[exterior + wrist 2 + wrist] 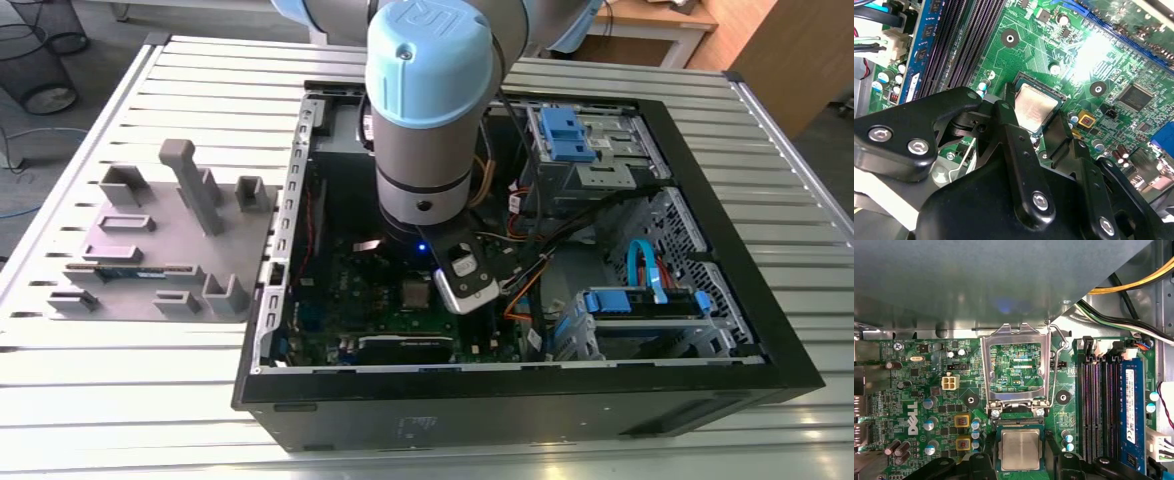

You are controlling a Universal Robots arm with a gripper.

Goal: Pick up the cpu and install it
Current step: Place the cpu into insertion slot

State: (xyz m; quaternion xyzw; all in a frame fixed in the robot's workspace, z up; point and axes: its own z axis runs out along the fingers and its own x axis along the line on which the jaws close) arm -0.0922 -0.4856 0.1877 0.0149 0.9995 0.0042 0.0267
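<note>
Gripper (1030, 115) straddles the cpu (1038, 103) at the socket (1040, 83)

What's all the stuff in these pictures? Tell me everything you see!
cpu: one, silver-grey, in the socket on the green board.
socket frame: one, silver metal, flipped open next to the cpu.
green board: one, green, inside the computer case.
memory stick: one, blue, standing in a slot on the board.
computer case: one, black, open, on the table.
moulded tray: one, grey, on the table, at the exterior view's left of the case.
table: one, pale slatted metal, under everything.
arm: one, light blue and grey, reaching into the case.
gripper: one, black, right at the cpu.
</note>
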